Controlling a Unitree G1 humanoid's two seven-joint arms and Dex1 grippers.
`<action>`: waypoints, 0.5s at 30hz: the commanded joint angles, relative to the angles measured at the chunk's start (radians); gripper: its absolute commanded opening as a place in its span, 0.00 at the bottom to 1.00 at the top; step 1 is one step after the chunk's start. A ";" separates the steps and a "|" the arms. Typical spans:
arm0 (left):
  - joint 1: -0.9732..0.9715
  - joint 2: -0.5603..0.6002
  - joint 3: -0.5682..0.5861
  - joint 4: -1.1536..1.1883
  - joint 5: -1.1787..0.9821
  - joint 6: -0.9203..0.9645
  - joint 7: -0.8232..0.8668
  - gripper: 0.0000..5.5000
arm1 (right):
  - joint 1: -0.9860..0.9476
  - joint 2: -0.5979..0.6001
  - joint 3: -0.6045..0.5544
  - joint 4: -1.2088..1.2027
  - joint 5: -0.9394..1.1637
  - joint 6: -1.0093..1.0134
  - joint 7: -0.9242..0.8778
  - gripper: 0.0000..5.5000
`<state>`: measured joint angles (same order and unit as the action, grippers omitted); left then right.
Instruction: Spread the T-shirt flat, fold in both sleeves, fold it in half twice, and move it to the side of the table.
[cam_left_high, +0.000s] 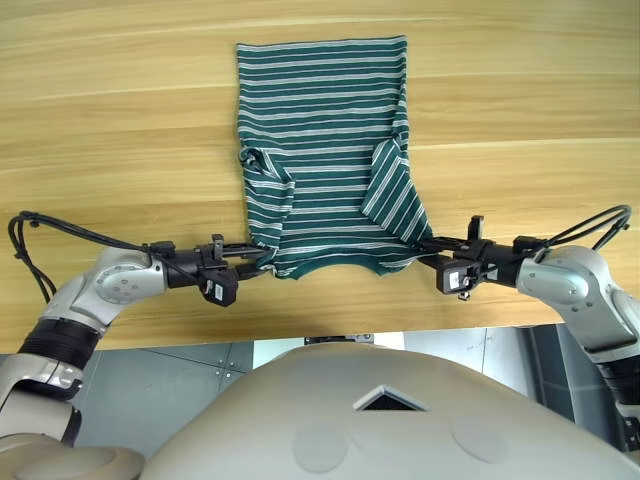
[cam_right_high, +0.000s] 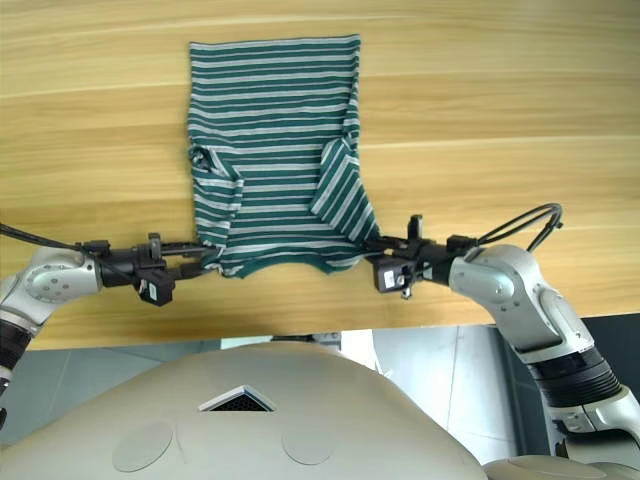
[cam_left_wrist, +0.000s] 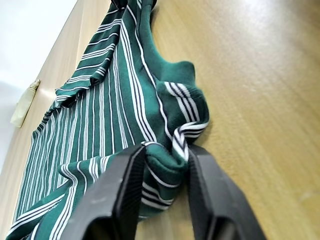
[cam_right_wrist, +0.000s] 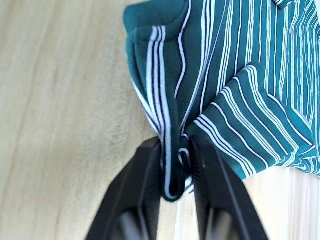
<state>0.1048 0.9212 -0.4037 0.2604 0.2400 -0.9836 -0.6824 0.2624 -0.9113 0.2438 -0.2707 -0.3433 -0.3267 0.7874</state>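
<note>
Sleeves already folded in on the dark green, white-striped T-shirt (cam_left_high: 325, 150), flat lengthwise mid-surface (cam_left_high: 100, 100) and stopping short of the near edge. Judged still to do: both halving folds and the move aside. Left tool (cam_left_high: 262, 258) and right tool (cam_left_high: 420, 243) each clamped on a bunched near corner of the shirt.
</note>
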 joint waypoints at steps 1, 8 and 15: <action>0.011 0.024 -0.040 0.059 0.076 0.039 -0.057 0.12 | -0.007 0.001 0.006 0.009 -0.016 0.008 0.006 0.03; -0.005 0.017 -0.058 0.060 0.059 0.024 -0.073 0.00 | -0.002 -0.001 0.006 -0.001 -0.010 0.003 0.009 0.00; -0.004 0.055 -0.050 -0.010 -0.043 -0.003 -0.116 0.00 | 0.050 -0.041 -0.038 -0.058 0.048 -0.020 0.024 0.00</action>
<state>0.0766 0.9520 -0.4344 0.2551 0.1895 -0.9975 -0.7631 0.2912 -0.9243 0.2337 -0.2968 -0.3278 -0.3366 0.7991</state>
